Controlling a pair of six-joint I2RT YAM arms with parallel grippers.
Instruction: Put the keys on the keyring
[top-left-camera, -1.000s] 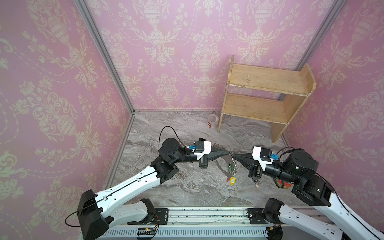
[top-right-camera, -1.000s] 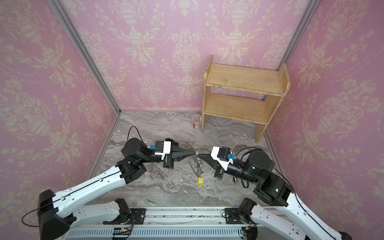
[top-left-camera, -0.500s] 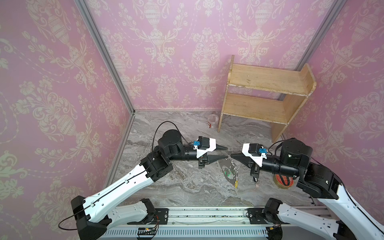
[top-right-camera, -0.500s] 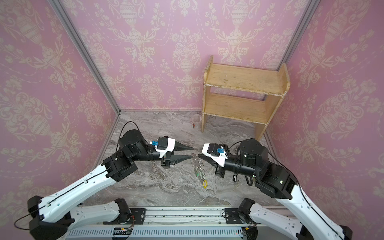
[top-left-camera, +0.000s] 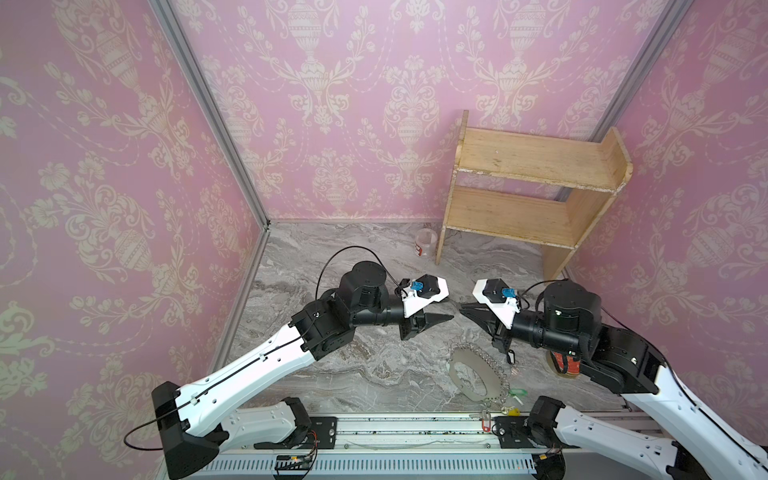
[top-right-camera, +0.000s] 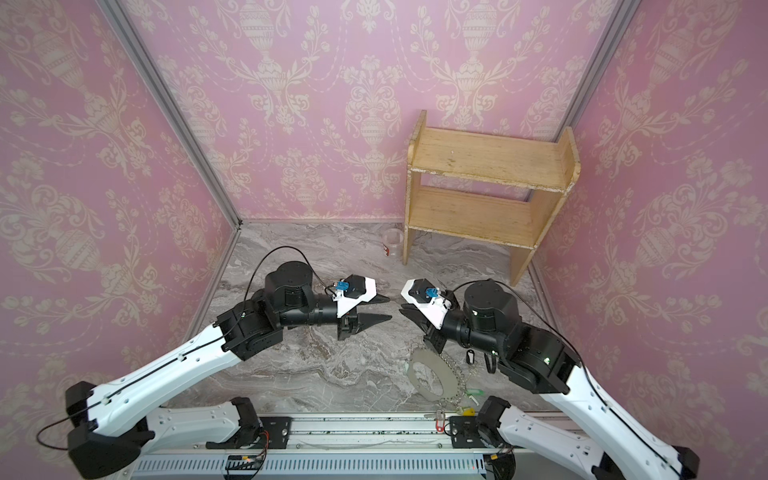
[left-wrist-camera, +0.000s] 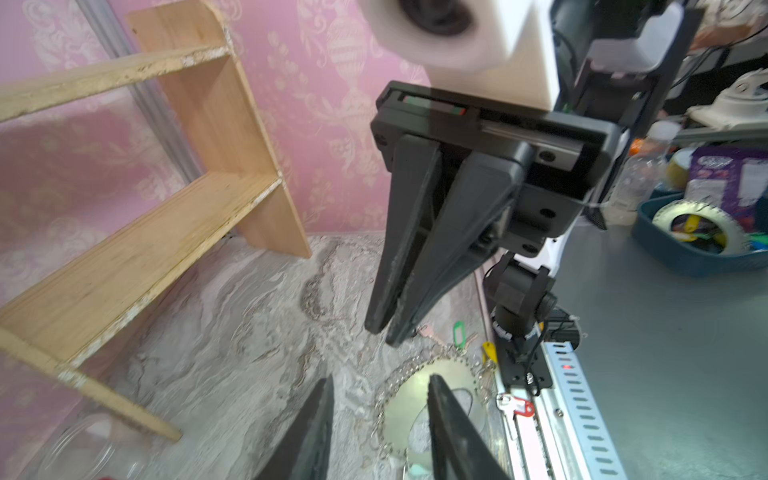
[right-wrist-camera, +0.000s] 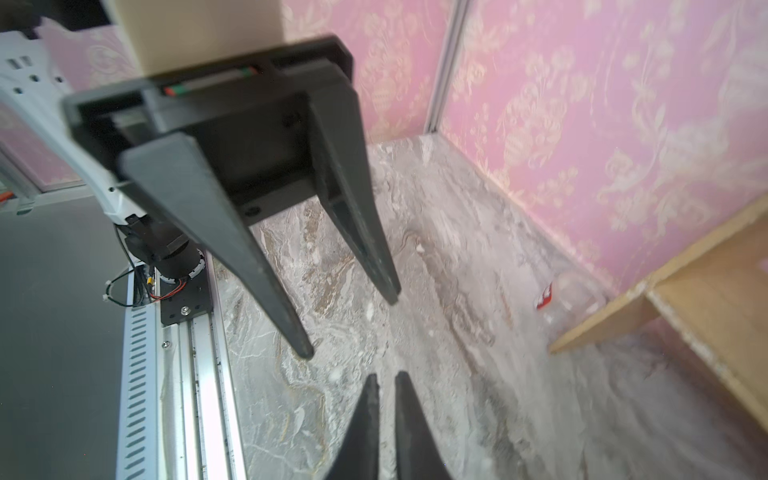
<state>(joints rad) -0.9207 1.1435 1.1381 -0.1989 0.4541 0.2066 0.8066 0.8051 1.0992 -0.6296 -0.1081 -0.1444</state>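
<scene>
The left pincer was seen wide apart, the right pincer barely parted, nothing gripped. The keyring and keys were found lying on the desk.

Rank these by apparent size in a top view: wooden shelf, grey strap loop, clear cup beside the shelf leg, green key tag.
Largest to smallest:
wooden shelf
grey strap loop
clear cup
green key tag
The cup sits farther from the camera, so its rank is by look only.
</scene>
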